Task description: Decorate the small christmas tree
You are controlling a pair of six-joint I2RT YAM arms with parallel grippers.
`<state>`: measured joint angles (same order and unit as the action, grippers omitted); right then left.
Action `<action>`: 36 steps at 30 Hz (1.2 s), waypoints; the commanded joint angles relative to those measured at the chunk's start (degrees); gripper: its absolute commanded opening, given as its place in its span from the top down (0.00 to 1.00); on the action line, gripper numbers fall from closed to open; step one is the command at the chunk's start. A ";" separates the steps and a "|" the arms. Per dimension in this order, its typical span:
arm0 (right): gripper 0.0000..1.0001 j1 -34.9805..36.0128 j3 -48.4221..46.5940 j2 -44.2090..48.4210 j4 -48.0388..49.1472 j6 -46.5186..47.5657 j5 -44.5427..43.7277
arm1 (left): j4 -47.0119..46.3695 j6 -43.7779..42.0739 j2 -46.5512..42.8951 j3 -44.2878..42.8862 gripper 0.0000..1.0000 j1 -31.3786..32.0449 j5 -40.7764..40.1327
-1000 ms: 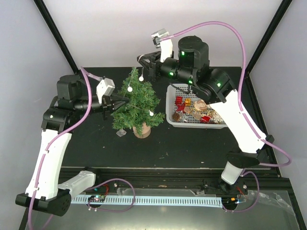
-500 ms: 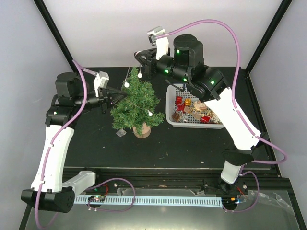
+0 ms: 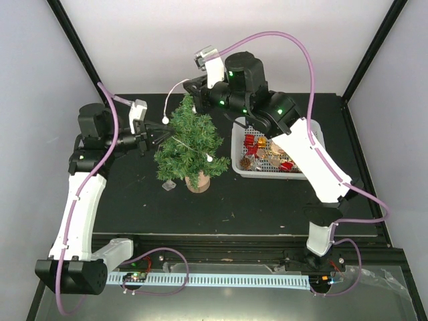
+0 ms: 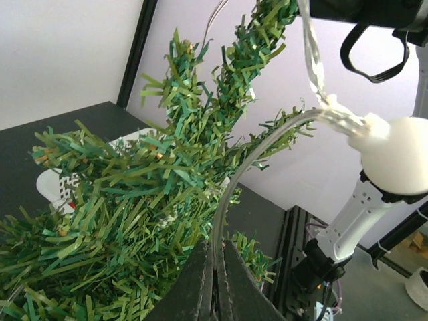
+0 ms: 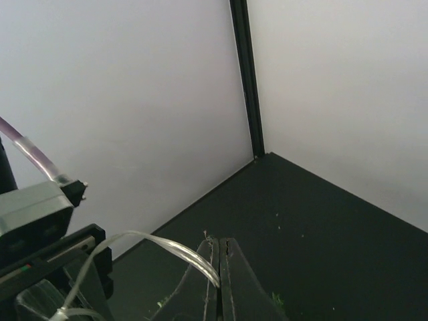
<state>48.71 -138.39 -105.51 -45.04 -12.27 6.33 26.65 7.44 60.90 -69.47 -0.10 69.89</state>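
Note:
The small christmas tree [image 3: 189,144] stands on its tan stump [image 3: 197,180] mid-table; its green needles [image 4: 134,207] fill the left wrist view. A clear light string with white round bulbs [image 3: 166,121] runs between both grippers over the tree's top left. A bulb [image 4: 396,157] hangs close in the left wrist view; another bulb [image 3: 210,158] rests on the tree's right side. My left gripper [image 3: 162,132] is at the tree's left, shut on the string [image 4: 227,200]. My right gripper [image 3: 192,84] is behind the treetop, shut on the string [image 5: 167,249].
A white basket [image 3: 238,144] of red and gold ornaments [image 3: 267,152] stands right of the tree, under the right arm. A small clear piece [image 3: 168,185] lies on the black table left of the stump. Black frame posts stand at the back corners [image 5: 246,73].
My right gripper has moved slightly left and down behind the treetop. My left gripper has moved slightly back at the tree's upper left, with a bulb.

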 commanded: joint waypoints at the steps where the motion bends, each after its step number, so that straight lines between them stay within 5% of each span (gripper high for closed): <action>1: 0.99 -0.35 -1.40 -0.80 -2.06 1.27 -1.21 | -3.03 2.11 -0.05 0.98 0.98 -1.03 3.46; 36: 0.99 -1.49 4.89 -0.25 -7.00 1.37 -5.06 | -9.06 8.42 0.77 11.82 0.98 -4.92 12.35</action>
<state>47.72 -135.46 -106.54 -52.80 -11.20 2.17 19.05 15.70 61.08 -57.58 -4.60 79.96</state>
